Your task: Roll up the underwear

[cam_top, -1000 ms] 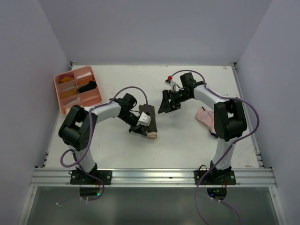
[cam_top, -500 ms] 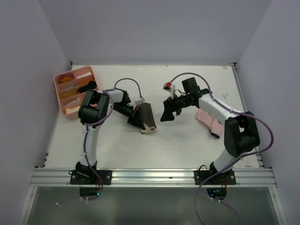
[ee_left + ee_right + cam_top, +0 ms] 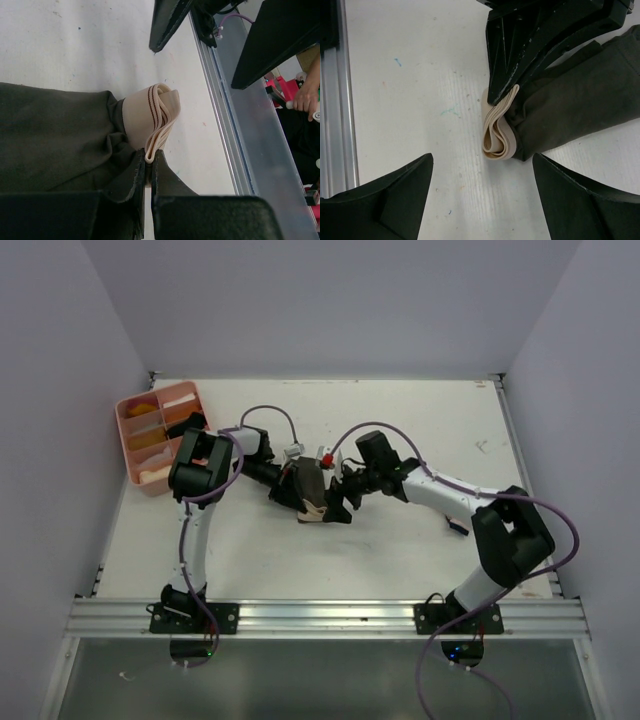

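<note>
Underwear (image 3: 580,95), the dark olive pair, lies as a folded bundle near the middle of the table (image 3: 400,560), between the two arms. Its pale striped waistband (image 3: 497,142) sticks out at one end. The left gripper (image 3: 148,167) is clamped tight on a fold of that band where it meets the olive cloth, so this arm has the garment in hand. The right gripper (image 3: 337,503) stands wide apart and holds nothing. In its wrist view, its two fingers sit either side of the bare table just short of the waistband end. That end points toward the metal rail at the table's edge, and the bundle's long axis runs away from it on a slant, up and to the right in that view. The left jaws come in across the same end from the far side. Whether the cloth rests fully on the table or is lifted a little cannot be told. Judging by this layout, the right arm is the free one and the nearer to the loose band. Any rolling or pinching move would have to start at that end and work along the bundle's length, clear of the left fingers.
</note>
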`<state>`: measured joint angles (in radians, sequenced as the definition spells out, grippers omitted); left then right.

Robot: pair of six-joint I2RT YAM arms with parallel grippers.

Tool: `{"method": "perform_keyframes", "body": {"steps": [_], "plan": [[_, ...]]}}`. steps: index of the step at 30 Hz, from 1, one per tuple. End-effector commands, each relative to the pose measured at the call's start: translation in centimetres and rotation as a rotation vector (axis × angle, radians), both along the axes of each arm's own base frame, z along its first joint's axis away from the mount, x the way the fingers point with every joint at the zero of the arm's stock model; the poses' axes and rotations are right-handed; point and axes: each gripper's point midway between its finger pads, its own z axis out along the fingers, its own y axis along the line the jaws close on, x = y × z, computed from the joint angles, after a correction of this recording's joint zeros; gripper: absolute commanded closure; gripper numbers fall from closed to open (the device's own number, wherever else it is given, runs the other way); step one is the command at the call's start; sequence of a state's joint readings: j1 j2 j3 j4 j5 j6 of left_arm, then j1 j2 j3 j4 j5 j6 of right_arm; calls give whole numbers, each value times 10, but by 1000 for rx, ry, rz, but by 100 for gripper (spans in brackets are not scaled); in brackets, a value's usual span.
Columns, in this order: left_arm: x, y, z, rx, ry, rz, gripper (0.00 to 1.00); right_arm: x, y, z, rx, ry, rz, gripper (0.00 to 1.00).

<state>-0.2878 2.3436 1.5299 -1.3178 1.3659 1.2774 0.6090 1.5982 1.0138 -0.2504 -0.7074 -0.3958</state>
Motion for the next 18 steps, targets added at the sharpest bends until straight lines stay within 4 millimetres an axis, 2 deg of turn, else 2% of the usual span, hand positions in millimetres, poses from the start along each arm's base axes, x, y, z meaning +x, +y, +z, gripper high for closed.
{"method": "perform_keyframes", "body": {"steps": [1, 7, 18], "plan": [[9, 0, -4, -11, -31, 4, 100, 18, 14, -3, 33, -88, -21, 16], [10, 1, -7, 3, -21, 1, 100, 9, 27, -12, 45, -66, 16, 23], [13, 1, -11, 11, -3, 5, 100, 2, 30, -53, -15, 18, 29, 44]]}}
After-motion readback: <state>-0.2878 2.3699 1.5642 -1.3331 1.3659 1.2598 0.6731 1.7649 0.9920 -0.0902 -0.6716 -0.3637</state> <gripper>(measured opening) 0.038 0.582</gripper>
